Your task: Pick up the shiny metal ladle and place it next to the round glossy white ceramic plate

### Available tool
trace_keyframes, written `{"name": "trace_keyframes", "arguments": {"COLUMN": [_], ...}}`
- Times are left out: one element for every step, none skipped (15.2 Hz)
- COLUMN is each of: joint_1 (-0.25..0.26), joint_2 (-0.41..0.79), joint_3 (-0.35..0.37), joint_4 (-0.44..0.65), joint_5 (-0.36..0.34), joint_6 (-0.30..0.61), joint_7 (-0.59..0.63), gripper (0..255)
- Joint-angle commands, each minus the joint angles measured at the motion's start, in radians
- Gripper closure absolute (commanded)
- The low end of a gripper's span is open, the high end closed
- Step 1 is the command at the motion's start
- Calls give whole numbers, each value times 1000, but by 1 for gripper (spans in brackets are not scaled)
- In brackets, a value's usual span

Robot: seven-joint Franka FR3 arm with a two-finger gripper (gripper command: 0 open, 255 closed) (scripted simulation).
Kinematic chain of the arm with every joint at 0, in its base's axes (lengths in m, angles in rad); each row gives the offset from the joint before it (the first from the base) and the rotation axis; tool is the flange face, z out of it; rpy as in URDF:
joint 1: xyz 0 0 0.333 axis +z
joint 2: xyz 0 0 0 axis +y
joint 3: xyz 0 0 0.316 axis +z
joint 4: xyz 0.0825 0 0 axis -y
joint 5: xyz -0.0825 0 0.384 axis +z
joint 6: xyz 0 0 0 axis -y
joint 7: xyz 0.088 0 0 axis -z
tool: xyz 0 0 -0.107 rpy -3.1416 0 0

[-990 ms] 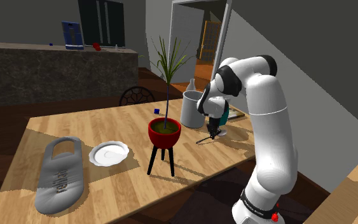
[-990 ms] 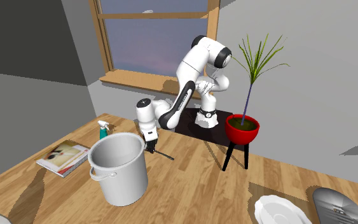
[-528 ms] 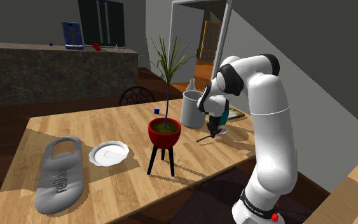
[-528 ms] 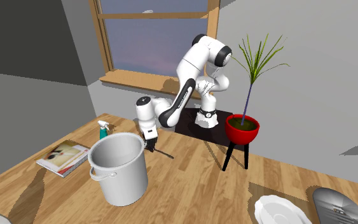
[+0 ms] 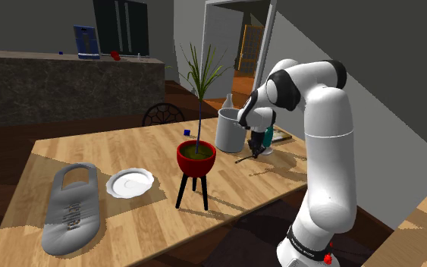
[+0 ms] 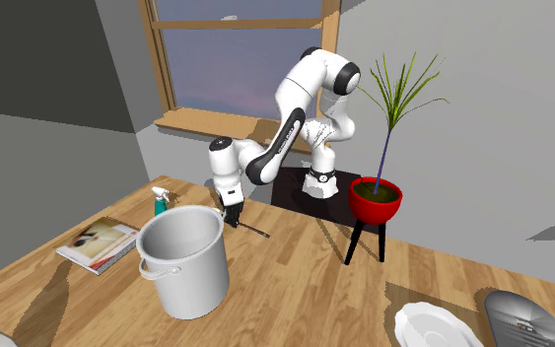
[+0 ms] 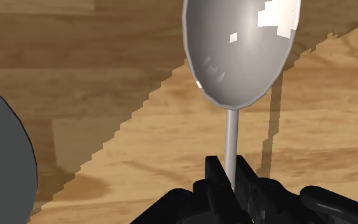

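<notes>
- While it is clasped by its thin handle in the black gripper (image 7: 233, 175), the silvery ladle (image 7: 241, 51) is seen with its bowl pointing away from the hand, bright highlights showing on the bowl.
- The two fingers (image 7: 214, 172) are closed tightly on the handle, one on each side, in the wrist view.
- The ladle's shadow is cast on the wood beside the handle, not beneath it, which suggests the ladle is held a little above the table (image 5: 128, 144).
- The gripper (image 5: 254, 149) is pictured low over the table just beside the large grey pot (image 5: 230, 129) in the shoulder view, with the ladle (image 5: 243, 158) jutting out toward that view's left.
- From the second exterior view, the gripper (image 6: 232, 219) is shown just behind the pot (image 6: 184, 261), and the ladle (image 6: 252, 232) slants down toward that view's right.
- The white plate (image 5: 130, 183) is set well apart from the ladle, with the plant in its red bowl (image 5: 196, 158) on a black stand between them.
- A grey shoe lies just beside the plate, on the shoulder view's left.
- A magazine (image 6: 98, 243) and a small spray bottle (image 6: 160, 202) are seen near the pot.
</notes>
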Motion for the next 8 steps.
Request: {"name": "trace_keyframes", "arguments": {"joint_1": [16, 24, 31, 39, 47, 55, 62, 70], "joint_2": [-24, -36, -48, -60, -72, -84, -96, -108], "joint_3": [-20, -30, -39, -48, -57, -66, -75, -83], "joint_4": [-1, 1, 2, 4, 7, 9, 12, 15], "joint_5": [-25, -38, -51, -63, -76, -89, -102, -115], "joint_6": [-17, -27, -37, -47, -57, -67, -78, -88], "joint_7": [14, 22, 29, 38, 46, 54, 62, 70], "gripper": [255, 255, 255, 255, 255, 255, 255, 255]}}
